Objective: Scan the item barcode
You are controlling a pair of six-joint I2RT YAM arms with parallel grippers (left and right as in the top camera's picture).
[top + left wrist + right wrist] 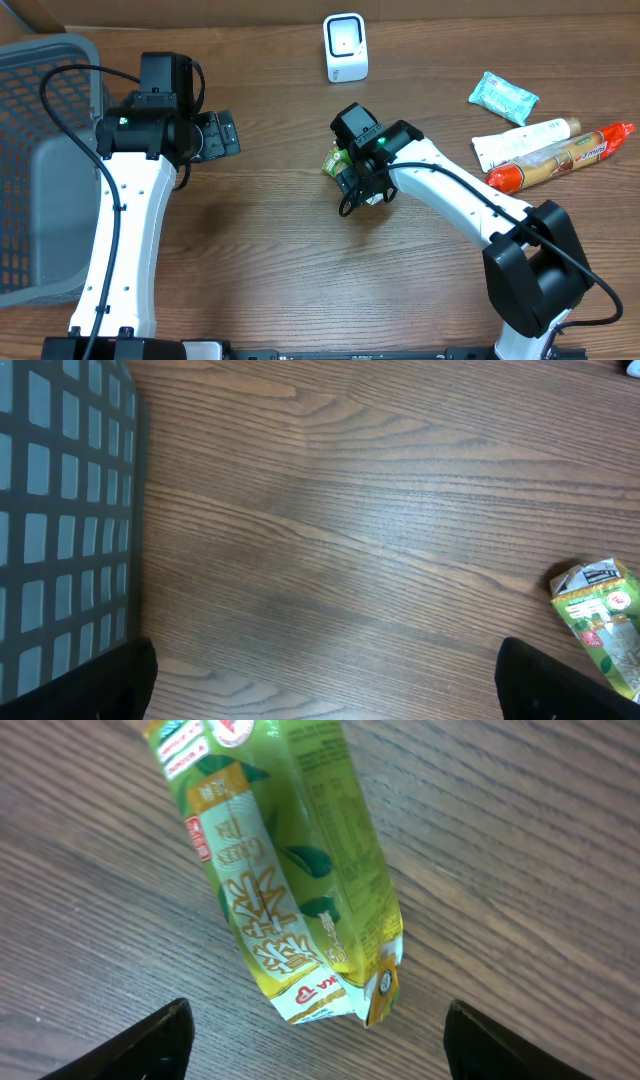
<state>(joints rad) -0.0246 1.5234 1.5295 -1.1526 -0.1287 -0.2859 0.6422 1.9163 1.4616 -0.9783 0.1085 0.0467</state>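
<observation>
- The green tea pack (pixel 290 870) lies flat on the worktop (pixel 520 840) at the middle of the overhead frame, largely hidden there under the right claw (pixel 320 1038).
- That claw hangs over it, fingers (pixel 150 1050) spread wide at the lower corners of its wrist view, clear of the pack and holding nothing.
- The left claw (pixel 328 680), left of centre overhead, also stands wide open and empty.
- The white scanner (pixel 346 47) stands at the upper middle, well apart from the pack.
- No barcode is plain to me. It may be on the face turned down, so a lift without a turn would likely show the scanner the wrong side.
- The pack looks soft and glossy, so a pinch near its crimped end could slip or crumple it.
</observation>
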